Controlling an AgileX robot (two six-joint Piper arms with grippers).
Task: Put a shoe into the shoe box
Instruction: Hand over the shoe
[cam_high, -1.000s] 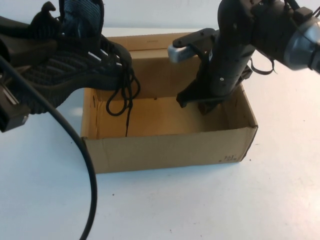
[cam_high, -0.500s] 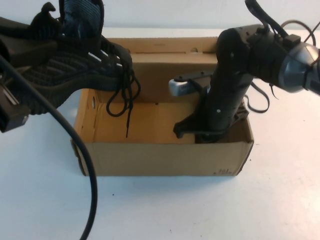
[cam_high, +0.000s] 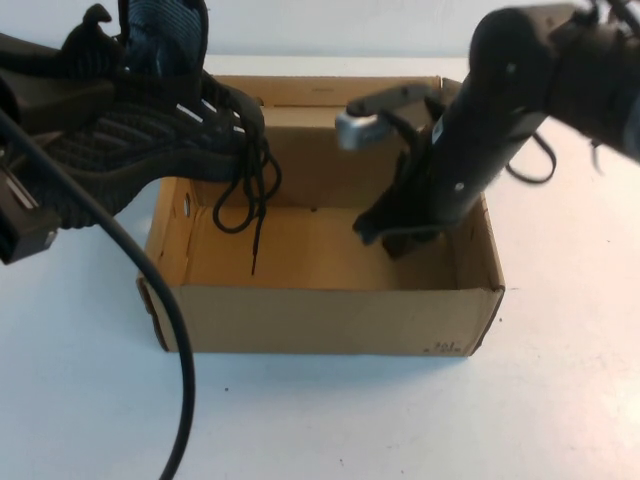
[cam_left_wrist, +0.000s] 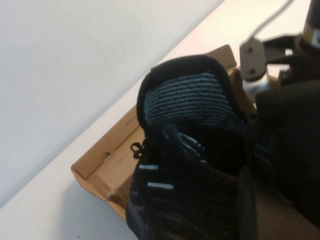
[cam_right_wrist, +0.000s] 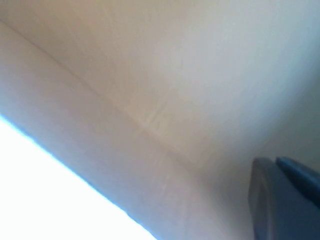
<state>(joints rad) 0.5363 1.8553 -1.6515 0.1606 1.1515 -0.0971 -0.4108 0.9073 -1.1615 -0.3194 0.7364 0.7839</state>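
A black knit shoe hangs sole down above the left end of the brown cardboard shoe box, its laces dangling into the box. My left gripper is shut on the shoe's heel collar, and one of its fingers shows beside the knit. In the left wrist view the shoe fills the middle, its grey lining showing. Inside the box's right half my right gripper is shut and holds nothing. Its fingers point at the cardboard wall.
The box's flap lid lies open at the far side. A black cable from my left arm curves down over the white table in front of the box's left corner.
The box has slid nearer and a little left, squaring up with the table edge. My right arm shifted a little inside the box, staying at the same height. The shoe and left gripper have stayed still.
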